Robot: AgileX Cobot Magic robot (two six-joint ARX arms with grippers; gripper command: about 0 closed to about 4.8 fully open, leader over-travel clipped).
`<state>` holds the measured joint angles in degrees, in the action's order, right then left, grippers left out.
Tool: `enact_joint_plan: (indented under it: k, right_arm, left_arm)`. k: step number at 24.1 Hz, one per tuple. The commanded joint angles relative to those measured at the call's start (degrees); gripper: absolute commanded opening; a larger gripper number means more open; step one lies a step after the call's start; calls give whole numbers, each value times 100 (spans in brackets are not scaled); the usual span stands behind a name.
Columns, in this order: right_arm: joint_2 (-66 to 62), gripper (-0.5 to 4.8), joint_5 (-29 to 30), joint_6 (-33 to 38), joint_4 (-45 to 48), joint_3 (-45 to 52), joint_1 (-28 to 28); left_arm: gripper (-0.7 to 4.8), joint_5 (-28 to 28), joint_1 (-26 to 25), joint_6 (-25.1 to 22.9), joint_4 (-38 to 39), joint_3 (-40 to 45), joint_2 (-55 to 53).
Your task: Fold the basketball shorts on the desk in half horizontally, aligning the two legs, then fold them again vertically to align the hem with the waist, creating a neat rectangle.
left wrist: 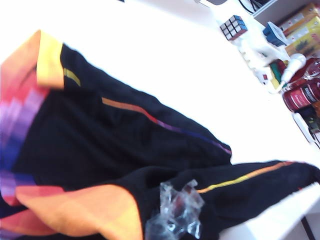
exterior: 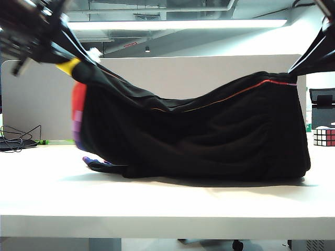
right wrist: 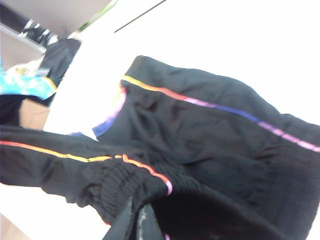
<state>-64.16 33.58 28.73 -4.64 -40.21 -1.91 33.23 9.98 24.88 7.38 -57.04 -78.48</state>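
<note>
Left gripper [exterior: 78,65] is up high over the counter's left end, its fingers clamped tight on the banded hem [exterior: 78,112] end of the basketball shorts [exterior: 209,136], right at the yellow corner. The colour blocks hang below it: yellow, then red, then purple, dropping toward the counter [exterior: 157,201]. From the left wrist view, the hem [left wrist: 30,95] spreads out in orange, pink and purple, with a thin striped line running along the black leg panel [left wrist: 115,140].

Across the middle, the shorts sag in a deep swag between the two arms, an orange piping line tracing the top edge. The lower part of the cloth rests on the counter, and one purple-tipped flap lies flat near the left, toward the front edge.

On the right, the right gripper [exterior: 296,70] is also raised, fingers pinched shut on the gathered waist [exterior: 277,89]. The right wrist view shows that bunched waist [right wrist: 130,185] held at the fingers [right wrist: 135,222], cloth trailing away across the white surface.

A Rubik's cube [exterior: 324,137] sits at the counter's far right edge.
</note>
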Motion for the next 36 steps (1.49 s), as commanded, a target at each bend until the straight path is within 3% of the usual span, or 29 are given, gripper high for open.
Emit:
enact_joint_plan:
  k: [1, 9, 15, 16, 17, 19, 21, 23, 27, 30, 32, 33, 36]
  right_arm:
    - [-575, -6, -173, 0, 293, -417, -105]
    - [-1799, -6, -267, -4, 647, -940, -238]
    - [-2332, -5, -411, -22, 896, -1036, -297]
    - [-2389, 2, -415, -24, 946, -1043, -302]
    - [-2461, 86, -413, -24, 1080, -1045, -358]
    - [-2494, 179, -439, -24, 1182, -1045, -411]
    - [-2494, 196, -503, -24, 1226, -1051, -470]
    - [-2492, 199, -498, -24, 1231, -1069, -588]
    - [-2465, 200, 138, -22, 951, -1069, -850]
    - [-2391, 203, 365, -271, 459, -1062, -907]
    - [-2295, 203, 365, -658, -28, -1054, -907]
    - [-2201, 229, 369, -863, -439, -1036, -903]
    - [-2052, 284, 404, -949, -809, -953, -907]
  left_arm:
    - [-6, 42, -7, -210, -190, -852, -988]
    - [-6, 63, 7, -192, -321, -2452, -2793]
    - [0, 26, 28, -205, -444, -3102, -3595]
    - [30, -22, 28, -205, -533, -3141, -3689]
    - [146, -122, 28, -201, -699, -3136, -3790]
    - [284, -262, 24, -210, -710, -3134, -3853]
    - [348, -332, -11, -264, -708, -3130, -3871]
    - [352, -367, -15, -328, -708, -3132, -3869]
    - [351, -103, -83, -483, -361, -3132, -3729]
    - [350, 131, -83, -568, 306, -3130, -3532]
    - [340, 127, -83, -887, 872, -3128, -3362]
    - [333, 127, -79, -984, 1257, -3108, -3206]
    - [333, 83, -81, -970, 1482, -2942, -2920]
